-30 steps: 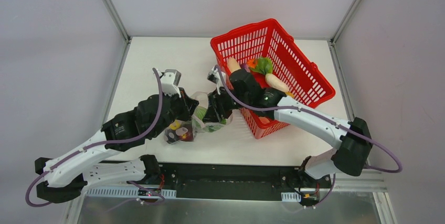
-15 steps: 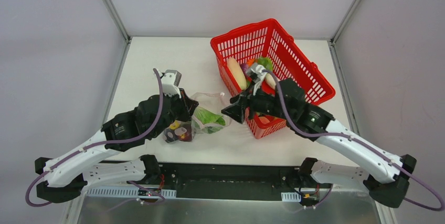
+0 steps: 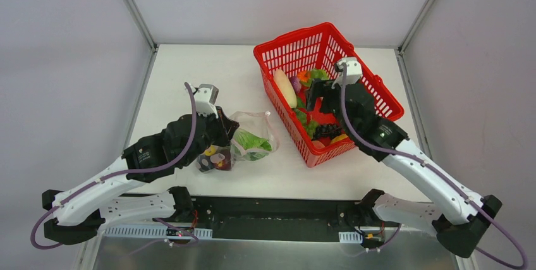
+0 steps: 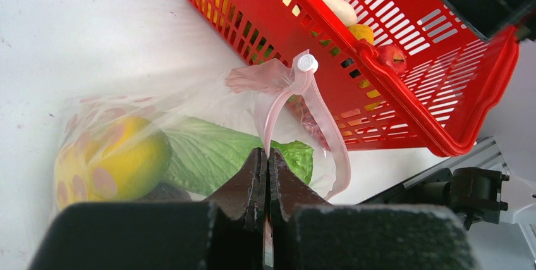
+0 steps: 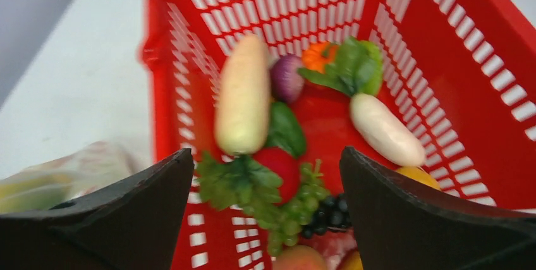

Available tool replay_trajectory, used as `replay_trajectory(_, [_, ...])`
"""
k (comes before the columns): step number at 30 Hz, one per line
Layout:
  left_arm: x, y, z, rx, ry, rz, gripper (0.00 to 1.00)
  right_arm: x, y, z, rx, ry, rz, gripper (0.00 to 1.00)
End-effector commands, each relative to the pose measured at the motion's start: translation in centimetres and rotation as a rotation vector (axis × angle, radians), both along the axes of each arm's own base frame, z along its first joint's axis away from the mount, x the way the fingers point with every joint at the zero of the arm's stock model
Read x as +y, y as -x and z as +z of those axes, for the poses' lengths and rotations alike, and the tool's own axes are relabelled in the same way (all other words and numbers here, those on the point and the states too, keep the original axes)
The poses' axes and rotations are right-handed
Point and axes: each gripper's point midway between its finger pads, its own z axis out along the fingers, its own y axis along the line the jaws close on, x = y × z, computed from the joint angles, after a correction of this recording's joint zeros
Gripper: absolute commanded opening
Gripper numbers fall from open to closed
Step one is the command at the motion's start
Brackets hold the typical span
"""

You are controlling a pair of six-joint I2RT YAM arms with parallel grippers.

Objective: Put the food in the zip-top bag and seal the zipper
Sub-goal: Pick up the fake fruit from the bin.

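The zip-top bag [image 3: 256,129] lies on the table left of the basket, with its mouth open. A green leafy piece [image 4: 208,153], a yellow round piece [image 4: 120,162] and a dark purple piece [image 3: 206,163] are inside it. My left gripper [image 4: 266,154] is shut on the pink zipper [image 4: 330,132] strip, below its white slider [image 4: 308,62]; it also shows in the top view [image 3: 226,132]. My right gripper [image 5: 267,151] is open and empty above the basket; it also shows in the top view [image 3: 316,110]. More food lies under it: a cream long piece [image 5: 243,96], a white radish [image 5: 385,128] and green grapes [image 5: 297,210].
The red mesh basket [image 3: 370,86] stands at the back right, its near wall [image 4: 404,102] right beside the bag's mouth. It also holds a purple onion [image 5: 287,77], a red tomato [image 5: 284,167] and black grapes [image 5: 332,210]. Grey walls enclose the table.
My right gripper has left the bag's mouth and swung right and back to hover open over the basket. My left gripper and the bag have stayed put.
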Motion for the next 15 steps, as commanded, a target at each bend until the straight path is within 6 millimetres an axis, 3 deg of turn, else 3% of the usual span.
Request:
replay_trajectory(1, [0.3,-0.5,1.6,-0.032,0.043,0.029,0.00,-2.6,-1.8,-1.8,0.132,-0.023,-0.112,0.89])
replay_trajectory(4, [0.3,-0.5,1.7,-0.033,0.044,0.028,0.00,-3.0,-2.4,-3.5,0.233,-0.046,-0.140,0.99])
replay_trajectory(8, [0.4,-0.5,1.7,-0.033,0.038,0.030,0.00,-3.5,-3.2,-5.1,0.344,-0.095,-0.173,1.00])
replay_trajectory(15, [0.6,-0.5,1.6,-0.032,0.037,0.036,0.00,-3.0,-3.1,-5.0,0.348,-0.169,-0.156,1.00])
